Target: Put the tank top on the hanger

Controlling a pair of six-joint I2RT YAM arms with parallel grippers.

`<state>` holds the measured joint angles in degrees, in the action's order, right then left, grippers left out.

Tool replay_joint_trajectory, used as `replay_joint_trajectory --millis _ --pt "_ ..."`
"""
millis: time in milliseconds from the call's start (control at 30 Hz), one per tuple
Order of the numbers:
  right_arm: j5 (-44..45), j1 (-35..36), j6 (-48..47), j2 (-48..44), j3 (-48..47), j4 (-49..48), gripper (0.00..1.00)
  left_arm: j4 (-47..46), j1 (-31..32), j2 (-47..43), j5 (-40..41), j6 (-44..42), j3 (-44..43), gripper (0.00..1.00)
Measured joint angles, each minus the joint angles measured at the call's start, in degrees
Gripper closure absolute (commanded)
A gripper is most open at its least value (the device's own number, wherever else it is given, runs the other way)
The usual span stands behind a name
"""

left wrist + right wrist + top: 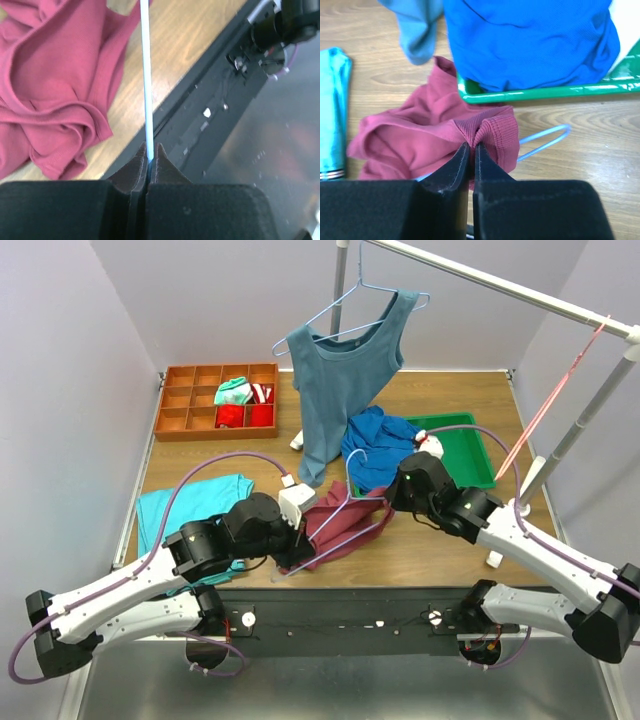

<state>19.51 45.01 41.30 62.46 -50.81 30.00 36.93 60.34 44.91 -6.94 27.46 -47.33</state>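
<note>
- The tank top (335, 525) is bunched in a loose heap on the wooden table (440, 540). It sits near the front edge, between the two arms.
- Its far edge reaches the near left corner of the green tray (475, 455).
- The left claw (150, 155) is closed tight on the thin wire of the hanger (145, 75). The wire runs straight out from between the fingertips, past the heap of red cloth.
- From above, the hanger (348, 483) slants across the tank top with its hook pointing toward the tray.
- The right claw (472, 147) pinches a ribbed edge of the tank top (420, 145), and the fabric puckers at the fingertips.
- A rounded end of the hanger (545, 140) pokes out past the cloth on the right. I cannot tell whether the wire passes inside the garment.
- A bright blue garment (530, 40) spills over the tray's rim.
- A slate-blue top (340, 380) hangs on its own hanger from the rail above, with its hem reaching down near the table.
- A turquoise cloth (190, 505) lies flat at the left.
- An orange divided box (215, 400) stands at the back left with small items in it.
</note>
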Motion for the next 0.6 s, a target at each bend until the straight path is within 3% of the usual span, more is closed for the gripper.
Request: replay_joint_trajectory --millis 167,333,533,600 --pt "-0.79 0.0 0.0 -2.27 -1.84 0.68 0.86 -6.69 0.57 0.85 3.52 0.35 3.02 1.0" --pt "-1.14 0.0 -0.02 -4.07 -2.23 1.68 0.79 -14.53 1.36 3.78 5.25 0.39 5.64 1.0" --pt "-1.09 0.0 -0.87 -5.14 -2.23 3.06 0.64 -21.2 1.95 4.79 6.29 0.37 7.15 1.0" --pt "-1.05 0.0 -1.36 -5.92 -2.23 3.19 0.51 -22.71 1.95 4.87 6.49 0.37 7.74 1.0"
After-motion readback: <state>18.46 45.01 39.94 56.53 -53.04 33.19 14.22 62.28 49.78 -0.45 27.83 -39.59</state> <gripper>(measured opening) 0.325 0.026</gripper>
